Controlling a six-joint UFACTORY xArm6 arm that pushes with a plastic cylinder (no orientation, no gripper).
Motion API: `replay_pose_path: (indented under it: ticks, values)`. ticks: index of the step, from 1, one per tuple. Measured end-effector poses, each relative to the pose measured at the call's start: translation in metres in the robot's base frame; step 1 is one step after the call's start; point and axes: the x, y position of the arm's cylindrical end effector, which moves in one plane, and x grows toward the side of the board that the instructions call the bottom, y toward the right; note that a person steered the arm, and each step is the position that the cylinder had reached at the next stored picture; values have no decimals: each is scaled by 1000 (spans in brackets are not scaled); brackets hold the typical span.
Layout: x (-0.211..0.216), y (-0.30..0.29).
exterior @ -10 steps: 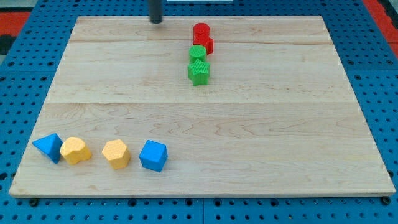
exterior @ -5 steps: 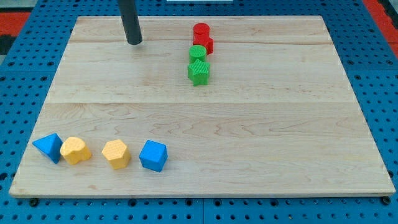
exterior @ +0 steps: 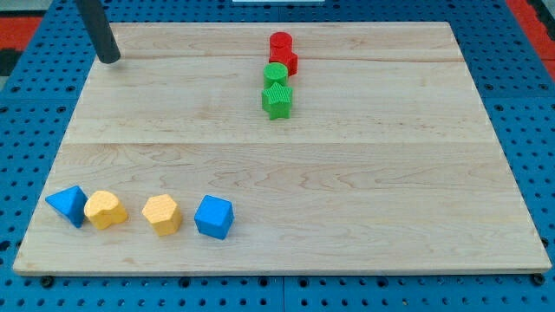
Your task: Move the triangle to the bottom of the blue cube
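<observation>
A blue triangle (exterior: 68, 205) lies at the view's bottom left of the wooden board (exterior: 347, 173). A blue cube (exterior: 213, 217) sits to its right along the bottom, with two yellow blocks (exterior: 105, 209) (exterior: 162, 213) between them. My tip (exterior: 110, 60) rests near the board's top left edge, far above the blue triangle and apart from every block.
Two red blocks (exterior: 282, 50) and two green blocks (exterior: 277, 91) form a column near the view's top centre. Blue pegboard (exterior: 26, 130) surrounds the board.
My tip has slid left along the top of the board, from near the top centre to the top left. No block has moved.
</observation>
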Motion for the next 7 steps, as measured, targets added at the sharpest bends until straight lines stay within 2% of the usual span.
replay_pose_path:
  ticks: [1,3,4,5,6,7]
  values:
    - [5,-3]
    - [88,-37]
    - [183,-28]
    - [229,-41]
    - [238,12]
    - [256,6]
